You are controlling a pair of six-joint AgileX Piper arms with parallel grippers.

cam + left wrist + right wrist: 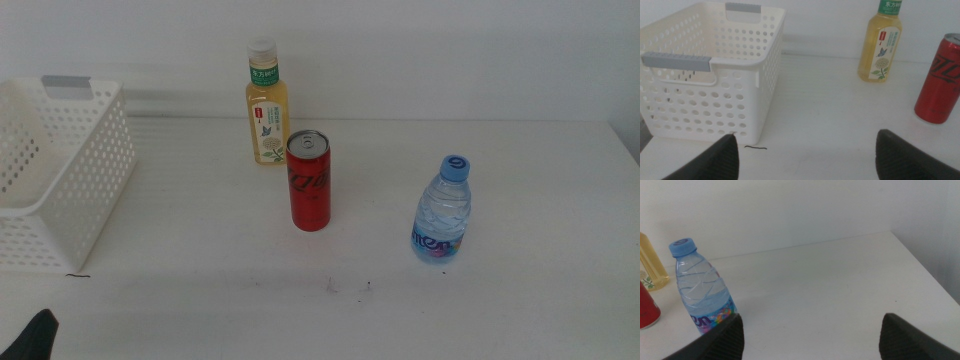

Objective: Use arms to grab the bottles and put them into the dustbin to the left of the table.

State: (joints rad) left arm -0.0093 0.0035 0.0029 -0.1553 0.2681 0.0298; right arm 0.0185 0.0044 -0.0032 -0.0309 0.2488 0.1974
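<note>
Two bottles and a can stand upright on the white table: a yellow tea bottle with a white cap at the back, a slim red can in front of it, and a clear water bottle with a blue cap to the right. The white perforated dustbin sits at the table's left. My left gripper is open, low at the near left, facing the dustbin, the tea bottle and the can. My right gripper is open, with the water bottle ahead of one jaw.
A small dark thread lies on the table by the dustbin's near corner. Tiny dark specks mark the table in front of the can. The table's right edge runs close to the right gripper.
</note>
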